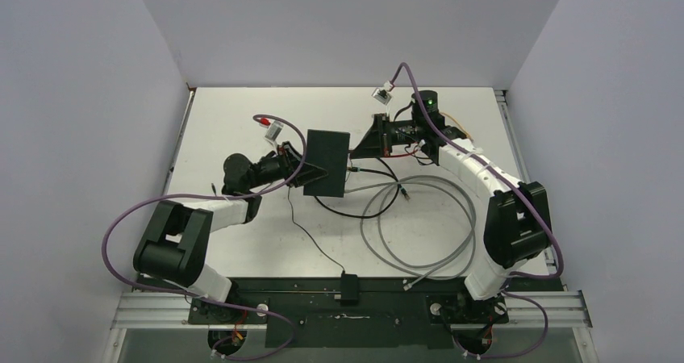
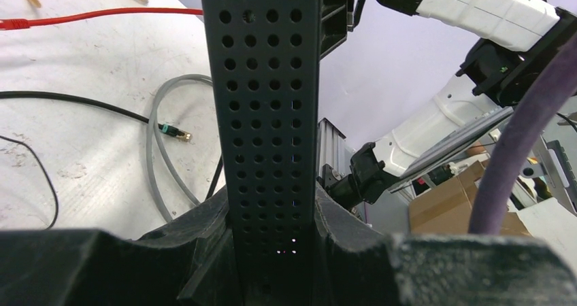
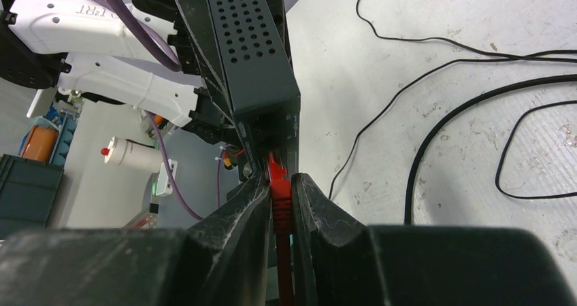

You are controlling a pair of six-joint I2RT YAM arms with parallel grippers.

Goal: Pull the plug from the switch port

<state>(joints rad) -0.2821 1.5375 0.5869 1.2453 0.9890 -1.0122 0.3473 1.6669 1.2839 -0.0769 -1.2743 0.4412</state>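
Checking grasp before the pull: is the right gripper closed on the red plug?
Yes, in the right wrist view the right gripper pinches the red plug between both fingers, right at the switch port.

Left arm [image 1: 181, 242] and right arm [image 1: 484, 177]: same build, white shells on the links, chunky black housings at the joints. Purple cable [image 1: 107, 238] loops loose off each arm, ending at a small white box [image 1: 381, 94] by the wrist. Green light [image 1: 431, 102] on a black joint of the right arm. Grey lettering [image 3: 81, 10] on one white link. Left tool [image 2: 272, 204] and right tool [image 3: 280, 183]: black, matte, rough-textured fingers [image 3: 238, 224]. Both bases sit on a black plate [image 1: 387, 302] at the surface's near edge.
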